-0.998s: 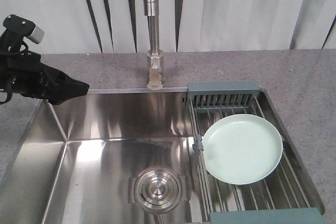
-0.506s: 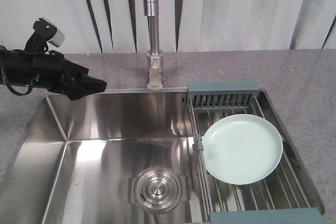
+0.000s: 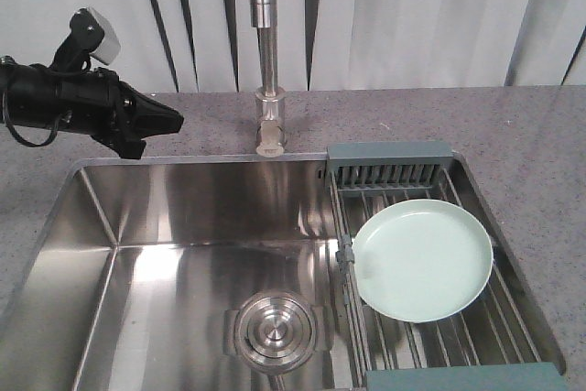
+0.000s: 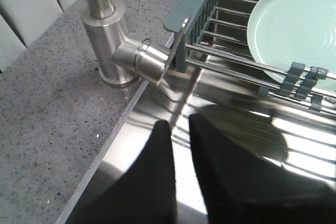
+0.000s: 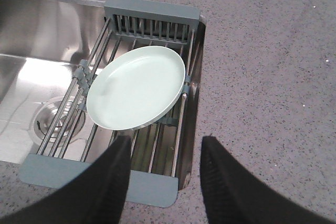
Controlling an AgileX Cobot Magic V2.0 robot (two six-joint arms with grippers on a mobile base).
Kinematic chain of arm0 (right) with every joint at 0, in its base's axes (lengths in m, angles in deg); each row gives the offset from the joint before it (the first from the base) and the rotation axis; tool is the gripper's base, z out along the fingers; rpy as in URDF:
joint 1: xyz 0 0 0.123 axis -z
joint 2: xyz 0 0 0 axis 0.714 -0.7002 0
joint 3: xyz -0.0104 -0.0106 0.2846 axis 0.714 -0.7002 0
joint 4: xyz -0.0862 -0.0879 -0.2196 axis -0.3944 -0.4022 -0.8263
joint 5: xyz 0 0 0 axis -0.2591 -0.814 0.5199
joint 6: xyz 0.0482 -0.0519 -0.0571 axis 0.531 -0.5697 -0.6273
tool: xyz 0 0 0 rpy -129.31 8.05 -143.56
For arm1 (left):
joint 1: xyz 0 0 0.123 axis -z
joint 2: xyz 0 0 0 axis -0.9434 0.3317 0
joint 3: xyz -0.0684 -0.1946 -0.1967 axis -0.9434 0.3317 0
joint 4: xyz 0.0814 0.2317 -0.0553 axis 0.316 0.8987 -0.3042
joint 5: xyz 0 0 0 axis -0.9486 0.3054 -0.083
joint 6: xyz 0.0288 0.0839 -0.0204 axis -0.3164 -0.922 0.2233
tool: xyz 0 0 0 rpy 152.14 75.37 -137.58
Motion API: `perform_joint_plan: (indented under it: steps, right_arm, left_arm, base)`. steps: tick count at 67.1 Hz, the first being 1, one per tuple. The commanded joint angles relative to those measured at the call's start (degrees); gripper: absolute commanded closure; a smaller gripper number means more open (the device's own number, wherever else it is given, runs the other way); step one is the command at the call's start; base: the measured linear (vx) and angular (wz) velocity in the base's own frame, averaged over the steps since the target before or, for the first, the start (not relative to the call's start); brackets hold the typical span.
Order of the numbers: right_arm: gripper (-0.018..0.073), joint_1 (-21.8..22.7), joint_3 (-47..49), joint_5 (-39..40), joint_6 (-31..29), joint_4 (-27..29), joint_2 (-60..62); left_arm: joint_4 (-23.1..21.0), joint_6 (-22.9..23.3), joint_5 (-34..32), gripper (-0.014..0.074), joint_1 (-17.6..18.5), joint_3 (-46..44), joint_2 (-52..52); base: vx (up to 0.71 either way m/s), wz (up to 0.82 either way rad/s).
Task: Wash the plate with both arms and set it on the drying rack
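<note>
**Reaching for the faucet lever while the plate waits on the rack**

Starting nearest, in the right wrist view: right gripper (image 5: 163,174) with fingers spread wide apart, empty, above the near grey-blue end piece of the drying rack (image 5: 152,17). Just beyond, the plate (image 5: 136,87) lying flat on the steel rods, untouched, rim over the left rods toward the sink (image 3: 183,217).

Further in, in the left wrist view: left gripper (image 4: 179,129) with only a narrow gap between its fingers, holding nothing, pointed across the sink's back edge toward the lever (image 4: 142,61) of the faucet (image 3: 265,52). Seen from the front, left gripper (image 3: 169,121) hanging over the counter (image 3: 531,135) at the sink's far left corner, well apart from the faucet.

Probably the step in hand: turning on the water. Best done by approaching level with the lever, pushing gently with a fingertip side, and avoiding the rack's corner just beside the lever. Then lifting the plate by its rim with the right gripper, slowly, as the smooth surface may slip.
</note>
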Motion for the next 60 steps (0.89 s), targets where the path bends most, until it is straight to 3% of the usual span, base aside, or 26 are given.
perform_joint_plan:
  steps: [1,8,29,60]
  right_arm:
    - [0.0240,0.17,1.48,3.37,-0.22,-0.15,-0.48]
    - [0.0240,0.17,1.48,3.42,-0.22,-0.15,-0.48]
    - [0.0240,0.17,1.48,3.42,-0.22,-0.15,-0.48]
    - [0.0240,0.17,1.48,3.42,-0.22,-0.15,-0.48]
  left_arm:
    - [-4.95,-1.00,0.86,0.0606,0.30,-1.81,-2.56]
    - [-5.25,-2.91,1.03,0.0605,1.00,-1.81,-2.56]
    - [-6.12,-9.45,0.64,0.0604,7.45,-1.81,0.22]
    - [-17.10,-21.14,-2.85,0.0604,12.84,-3.11,7.32]
  base:
    - [0.00,0.00]
    - [0.00,0.00]
    - [0.00,0.00]
    - [0.00,0.00]
